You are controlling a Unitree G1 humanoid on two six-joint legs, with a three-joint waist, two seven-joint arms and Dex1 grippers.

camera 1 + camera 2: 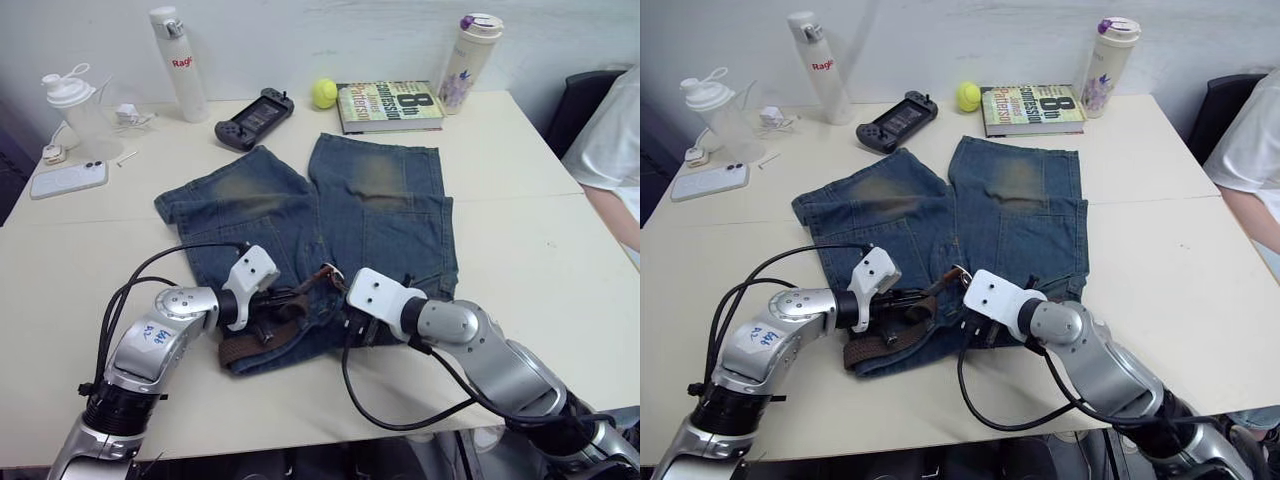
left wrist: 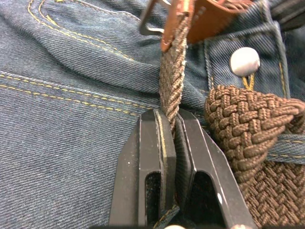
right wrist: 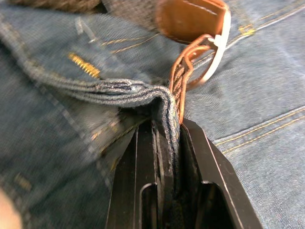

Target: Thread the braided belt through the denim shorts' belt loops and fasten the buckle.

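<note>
The denim shorts (image 1: 385, 220) lie flat on the table, waistband toward me. The braided belt (image 1: 255, 345) runs along the near left of the waistband, and its brown weave (image 2: 248, 129) bunches beside a metal button (image 2: 244, 61). My left gripper (image 2: 170, 117) is shut on the belt's narrow strap just short of the silvery buckle (image 2: 151, 21) and its leather tab. My right gripper (image 3: 167, 125) is shut on a folded edge of the waistband (image 3: 128, 90), with the buckle (image 3: 220, 45) just beyond its tips. Both grippers meet near the fly (image 1: 325, 275). I cannot pick out the belt loops.
Along the far edge stand a white bottle (image 1: 178, 60), a game controller (image 1: 253, 117), a tennis ball (image 1: 324, 93), a book (image 1: 390, 105) and a tumbler (image 1: 470, 60). A phone (image 1: 68, 180) and a shaker bottle (image 1: 75, 110) sit far left. A person's arm (image 1: 610, 210) reaches in at the right.
</note>
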